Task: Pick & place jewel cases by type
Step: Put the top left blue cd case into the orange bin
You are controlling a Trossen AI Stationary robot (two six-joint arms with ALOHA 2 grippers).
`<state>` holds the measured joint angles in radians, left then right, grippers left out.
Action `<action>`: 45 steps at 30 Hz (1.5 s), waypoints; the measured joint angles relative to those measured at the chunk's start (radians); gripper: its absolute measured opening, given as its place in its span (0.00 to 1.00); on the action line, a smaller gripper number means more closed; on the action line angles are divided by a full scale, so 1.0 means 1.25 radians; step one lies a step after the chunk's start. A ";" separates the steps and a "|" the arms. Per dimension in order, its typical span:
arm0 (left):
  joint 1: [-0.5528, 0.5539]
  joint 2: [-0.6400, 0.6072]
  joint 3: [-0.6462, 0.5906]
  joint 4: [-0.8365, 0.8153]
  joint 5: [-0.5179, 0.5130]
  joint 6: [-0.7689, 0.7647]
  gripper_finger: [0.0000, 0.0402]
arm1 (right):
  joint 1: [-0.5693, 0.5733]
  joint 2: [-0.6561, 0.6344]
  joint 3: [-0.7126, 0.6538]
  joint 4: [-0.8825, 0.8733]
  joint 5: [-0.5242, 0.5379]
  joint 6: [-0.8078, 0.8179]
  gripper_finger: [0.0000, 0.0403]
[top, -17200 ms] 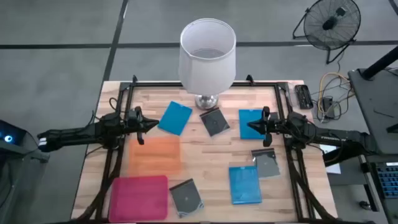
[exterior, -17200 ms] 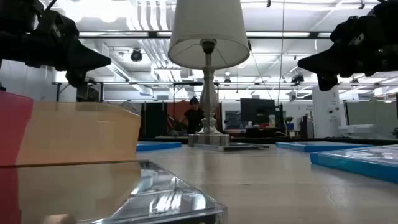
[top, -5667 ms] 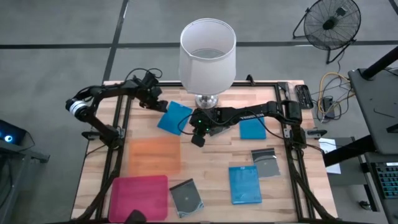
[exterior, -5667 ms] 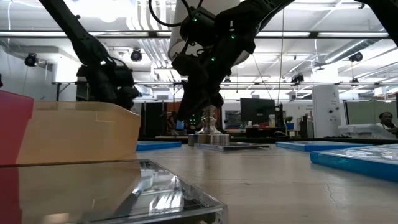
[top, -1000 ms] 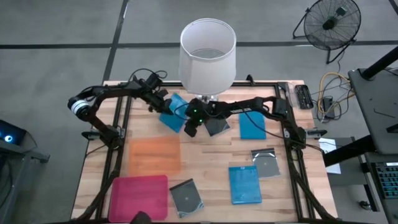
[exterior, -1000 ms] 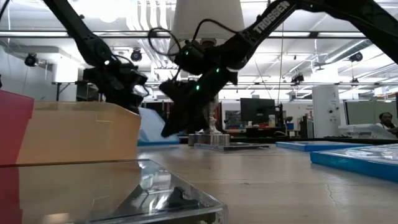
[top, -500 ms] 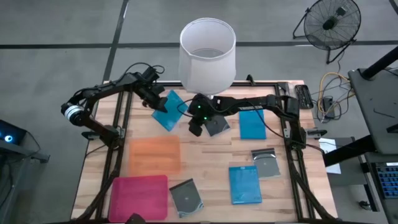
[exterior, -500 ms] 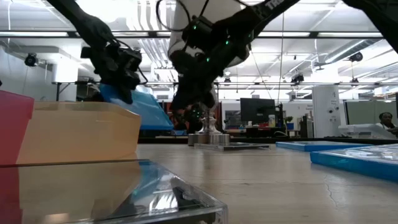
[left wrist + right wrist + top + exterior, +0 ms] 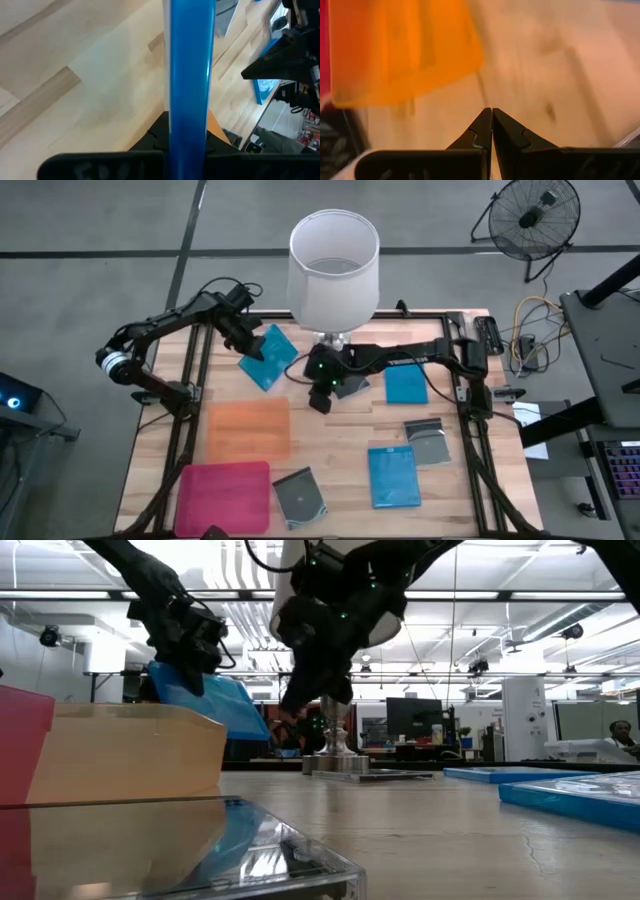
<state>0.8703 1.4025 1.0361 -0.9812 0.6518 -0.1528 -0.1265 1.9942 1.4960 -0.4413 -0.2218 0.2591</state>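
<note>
Left pincer (image 9: 250, 346) pinches a blue case (image 9: 268, 357) by its edge, lifted clear of the table (image 9: 340, 425) near the lamp (image 9: 333, 270). We carry it level over a tray (image 9: 248, 429), lower, then release. Right pincer (image 9: 318, 402) is pressed together, empty, beside a grey case (image 9: 347, 385).

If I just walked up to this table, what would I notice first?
Probably the big white lamp standing at the back middle of the wooden table. Right beside it, the left gripper holds a bright blue jewel case up in the air, tilted, near the back left. You would also spot the orange tray and the pink tray on the left side.
</note>
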 joint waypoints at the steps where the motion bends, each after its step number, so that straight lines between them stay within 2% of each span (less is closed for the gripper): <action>1: 0.000 0.000 0.000 -0.001 0.000 0.000 0.00 | 0.007 -0.005 0.000 -0.019 0.001 0.002 0.02; 6: -0.002 -0.001 0.000 -0.009 0.001 -0.001 0.00 | 0.059 -0.066 -0.001 -0.115 0.010 0.002 0.02; 10: -0.007 -0.011 0.005 -0.065 0.002 0.029 0.00 | 0.107 -0.138 -0.013 -0.177 0.013 -0.003 0.02; 20: -0.040 -0.027 0.126 -0.315 0.008 0.171 0.00 | 0.149 -0.294 -0.060 -0.190 0.033 0.052 0.02; 28: -0.140 -0.028 0.199 -0.459 0.012 0.244 0.00 | 0.150 -0.362 -0.080 -0.190 0.050 0.064 0.02; 38: -0.327 -0.027 0.127 -0.426 0.012 0.224 0.00 | 0.150 -0.376 -0.084 -0.189 0.079 0.071 0.02; 45: -0.386 -0.026 0.041 -0.358 0.026 0.186 0.00 | 0.150 -0.376 -0.084 -0.189 0.083 0.071 0.02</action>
<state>0.3879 1.3696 1.0868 -1.4287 0.6839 0.0800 0.0608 1.5246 1.3907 -0.6769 -0.1179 0.3483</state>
